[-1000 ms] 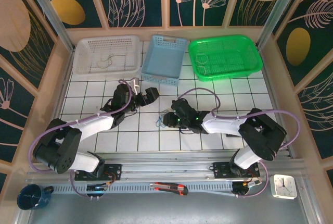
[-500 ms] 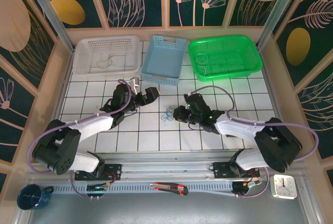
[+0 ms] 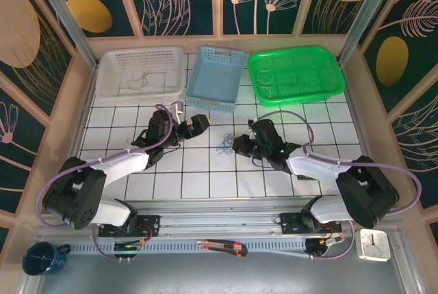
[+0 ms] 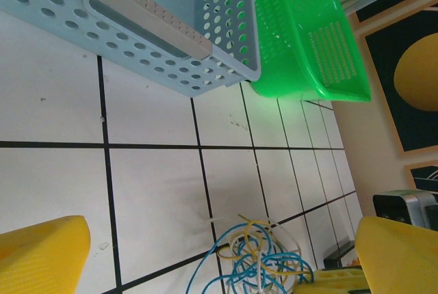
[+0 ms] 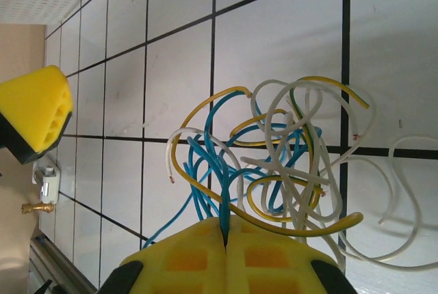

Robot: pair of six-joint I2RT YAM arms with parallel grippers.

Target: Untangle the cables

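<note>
Left gripper (image 3: 190,122): its pads are spread wide and hold nothing. It hovers over the tiles in front of the blue basket (image 3: 215,77), near the tangle but apart from it.
Cables (image 3: 221,147): one small knot of blue, yellow and white wires hangs from the right gripper over the tiled table (image 3: 123,119), between the two grippers.
Right gripper (image 3: 238,145): its pads are pressed together on several bunched blue wires (image 5: 223,205) at the knot's edge.
Risk: nothing pins the rest of the knot. We judge a pull on those wires would drag the whole knot along or cinch its loops tighter. The thin wires could also slip from the pads.
Change: a second ago the knot and right gripper sat nearer the arm bases. Both have moved toward the baskets, and the right elbow has swung outward. The left arm has not moved.
</note>
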